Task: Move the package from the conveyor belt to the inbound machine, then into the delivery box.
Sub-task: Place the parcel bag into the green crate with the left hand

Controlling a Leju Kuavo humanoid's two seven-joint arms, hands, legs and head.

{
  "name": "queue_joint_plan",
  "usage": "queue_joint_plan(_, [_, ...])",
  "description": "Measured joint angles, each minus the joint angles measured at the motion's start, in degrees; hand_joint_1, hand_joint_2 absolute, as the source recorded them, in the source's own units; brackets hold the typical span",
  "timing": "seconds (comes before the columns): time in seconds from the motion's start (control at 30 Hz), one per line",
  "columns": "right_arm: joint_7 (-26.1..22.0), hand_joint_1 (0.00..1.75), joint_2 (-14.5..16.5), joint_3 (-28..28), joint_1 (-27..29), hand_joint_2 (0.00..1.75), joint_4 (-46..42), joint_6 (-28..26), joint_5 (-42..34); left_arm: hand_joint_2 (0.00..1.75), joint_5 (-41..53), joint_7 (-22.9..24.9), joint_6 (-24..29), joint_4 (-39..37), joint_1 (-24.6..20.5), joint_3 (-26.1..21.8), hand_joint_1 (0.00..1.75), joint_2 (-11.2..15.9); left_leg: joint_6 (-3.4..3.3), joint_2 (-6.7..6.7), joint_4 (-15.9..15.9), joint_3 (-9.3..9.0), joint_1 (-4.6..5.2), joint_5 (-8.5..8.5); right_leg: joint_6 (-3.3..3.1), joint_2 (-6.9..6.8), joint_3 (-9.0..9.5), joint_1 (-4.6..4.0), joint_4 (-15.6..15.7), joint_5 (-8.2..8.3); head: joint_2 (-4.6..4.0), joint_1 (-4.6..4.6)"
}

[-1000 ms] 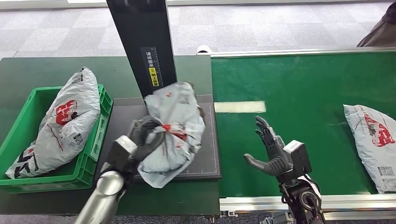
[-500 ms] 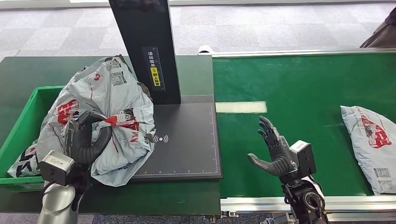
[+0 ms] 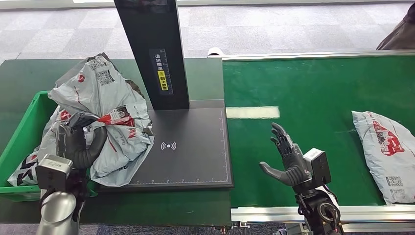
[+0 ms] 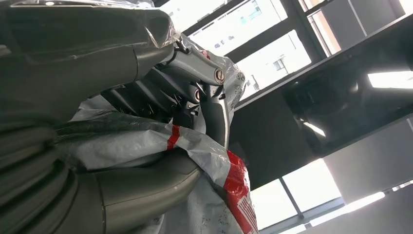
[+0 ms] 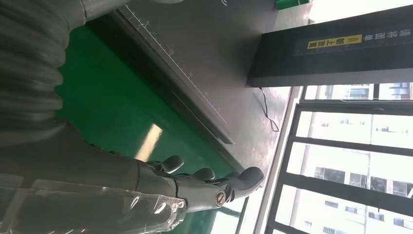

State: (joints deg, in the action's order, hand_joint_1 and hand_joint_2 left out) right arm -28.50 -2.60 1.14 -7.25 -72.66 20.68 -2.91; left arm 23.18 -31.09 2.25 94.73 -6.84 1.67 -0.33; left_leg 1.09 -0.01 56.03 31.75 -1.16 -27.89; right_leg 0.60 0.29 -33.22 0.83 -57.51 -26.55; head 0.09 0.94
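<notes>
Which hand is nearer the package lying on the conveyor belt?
Right. The right hand hovers open over the belt beside that package; the left hand grips another package at the green bin.

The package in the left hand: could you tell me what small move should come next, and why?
Probably carry it a little further left and lower it. The left hand grips the package above the right rim of the green box, part of it overhanging the scanner plate, and another package already lies inside.
</notes>
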Motion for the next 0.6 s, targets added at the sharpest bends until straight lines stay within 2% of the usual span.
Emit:
queue_joint_plan(0.4, [0.00, 0.00, 0.11, -0.05, 0.27, 1.75, -0.15, -0.19, 0.28, 1.75, 3.03, 2.77, 4.86, -0.66, -0.19, -1.17, 1.75, -0.11, 0.00, 0.00, 0.00, 0.00, 0.00, 0.00, 0.00, 0.01, -0.01, 0.00, 0.00, 0.00, 0.00, 0.00])
queue_joint_plan(0.6, [0.00, 0.00, 0.24, -0.07, 0.32, 1.75, -0.30, -0.35, 0.56, 1.75, 6.73, 5.71, 10.82, -2.49, -1.21, -2.71, 1.75, -0.26, 0.00, 0.00, 0.00, -0.01, 0.00, 0.00, 0.00, 0.01, -0.01, 0.00, 0.00, 0.00, 0.00, 0.00])
